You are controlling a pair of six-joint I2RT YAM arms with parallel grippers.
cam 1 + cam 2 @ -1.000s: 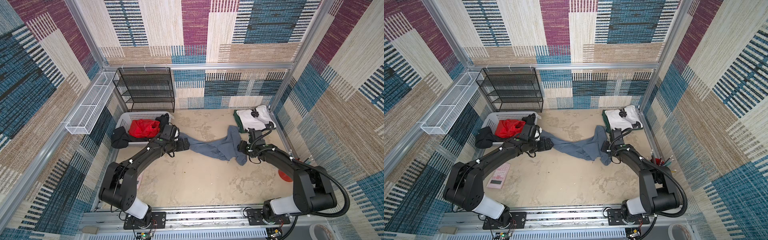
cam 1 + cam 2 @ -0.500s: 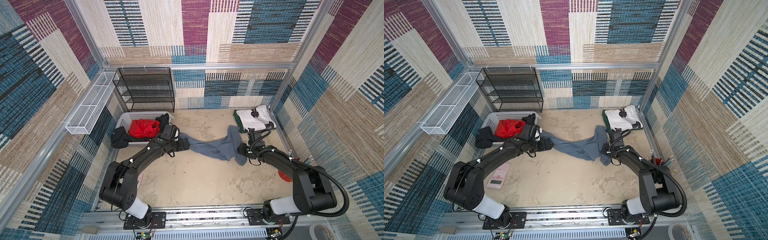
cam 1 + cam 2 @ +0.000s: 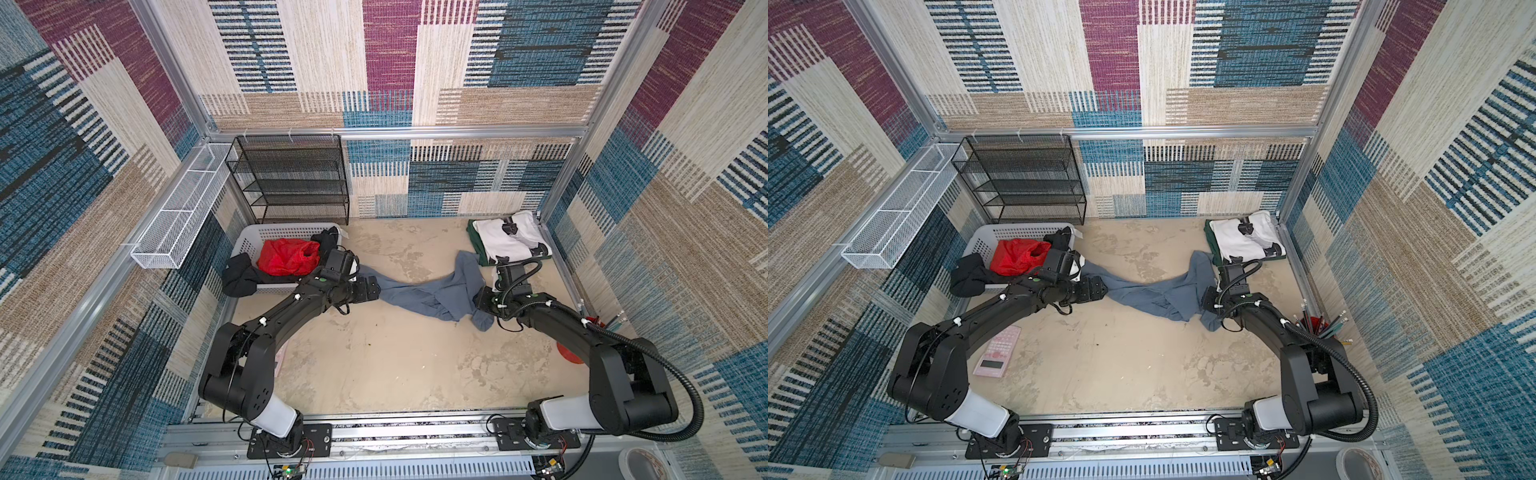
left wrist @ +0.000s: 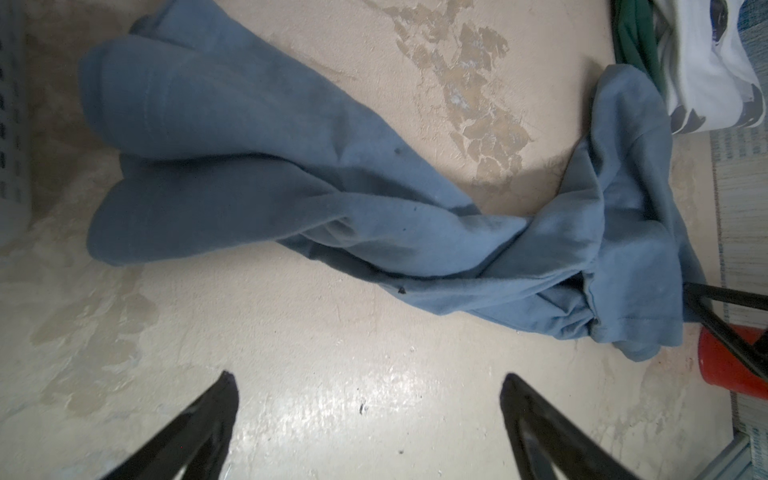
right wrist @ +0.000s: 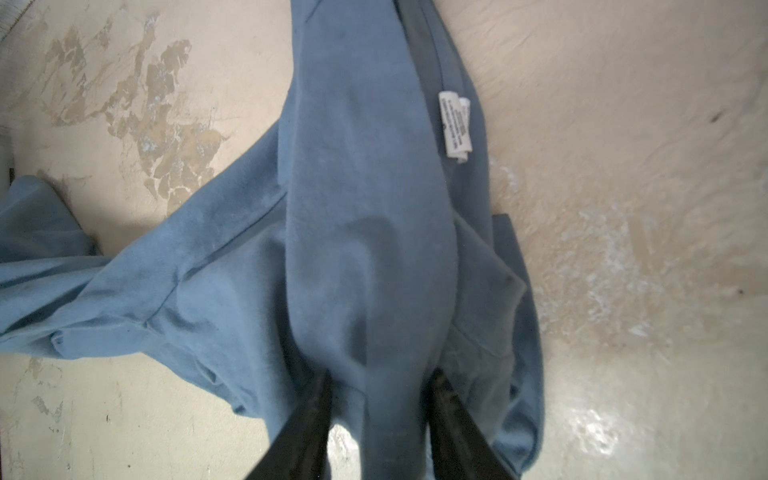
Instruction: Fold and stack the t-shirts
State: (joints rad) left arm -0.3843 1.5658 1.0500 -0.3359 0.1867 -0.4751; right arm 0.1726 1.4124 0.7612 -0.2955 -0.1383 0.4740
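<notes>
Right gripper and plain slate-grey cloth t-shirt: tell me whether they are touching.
Touching. The right wrist view shows the right gripper with its jaws pressed against both sides of a bunched fold of the plain slate-grey cloth t-shirt.

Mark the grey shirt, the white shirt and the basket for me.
grey shirt (image 3: pixel 419 293), in a top view, its twisted middle.
white shirt (image 3: pixel 498 245), in a top view, plain cloth between the black patches.
basket (image 3: pixel 282 232), in a top view, its back wall.
</notes>
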